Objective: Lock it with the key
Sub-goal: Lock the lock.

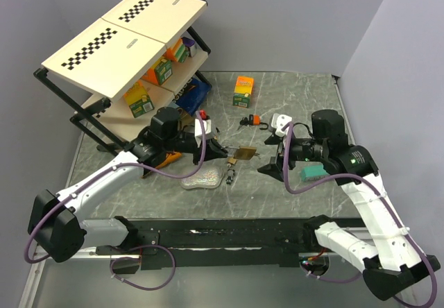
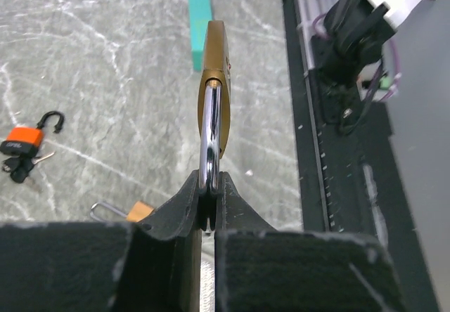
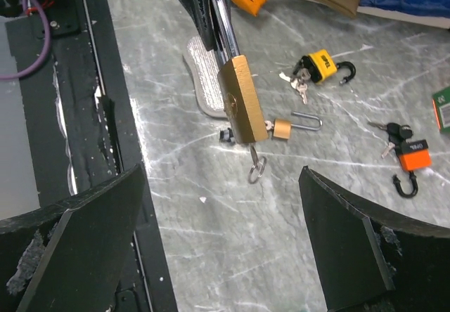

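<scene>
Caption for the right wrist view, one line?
Left jaws grip a brass padlock by its shackle, key hanging below; right jaws stand wide open.

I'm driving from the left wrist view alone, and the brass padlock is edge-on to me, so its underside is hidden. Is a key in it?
Observer: Yes. The right wrist view shows a key in the bottom of the brass padlock, with its ring hanging below.
Operator: Does the right gripper have hold of it?
Observer: No. The right gripper is open, its fingers wide on either side and clear of the key.
Operator: Are there any locks on the table that I can't see?
Observer: A yellow padlock lies on the table with its keys beside it.
</scene>
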Controlling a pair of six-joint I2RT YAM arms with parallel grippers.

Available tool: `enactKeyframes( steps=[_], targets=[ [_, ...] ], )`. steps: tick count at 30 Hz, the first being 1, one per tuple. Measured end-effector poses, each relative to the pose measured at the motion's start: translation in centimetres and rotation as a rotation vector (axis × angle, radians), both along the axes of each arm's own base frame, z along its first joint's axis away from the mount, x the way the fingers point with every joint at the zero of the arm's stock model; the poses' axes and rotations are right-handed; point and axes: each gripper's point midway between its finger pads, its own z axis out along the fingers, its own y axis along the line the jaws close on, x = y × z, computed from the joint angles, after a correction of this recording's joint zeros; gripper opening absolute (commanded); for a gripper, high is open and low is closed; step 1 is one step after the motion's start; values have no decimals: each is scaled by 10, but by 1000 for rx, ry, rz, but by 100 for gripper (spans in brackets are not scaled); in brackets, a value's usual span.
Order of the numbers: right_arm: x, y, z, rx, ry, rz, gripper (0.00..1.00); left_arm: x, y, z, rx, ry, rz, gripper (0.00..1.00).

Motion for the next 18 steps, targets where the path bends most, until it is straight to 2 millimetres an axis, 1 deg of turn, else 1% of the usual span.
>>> enactKeyframes(
  steps=[5, 11, 13, 16, 18],
  targets=[
    [4, 5, 0, 12, 2, 25, 99, -4, -2, 14, -26, 32, -12, 1],
    [3, 13, 8, 45, -47, 94, 98, -5, -5, 32, -55, 46, -12, 1],
    [4, 17, 10, 59, -58, 110, 96, -5, -6, 40, -71, 47, -10, 1],
    [8, 21, 12, 74, -63, 125, 90, -6, -6, 46, -89, 51, -9, 1],
    [11, 23, 12, 79, -63, 129, 84, -7, -7, 48, -95, 58, -9, 1]
  ],
)
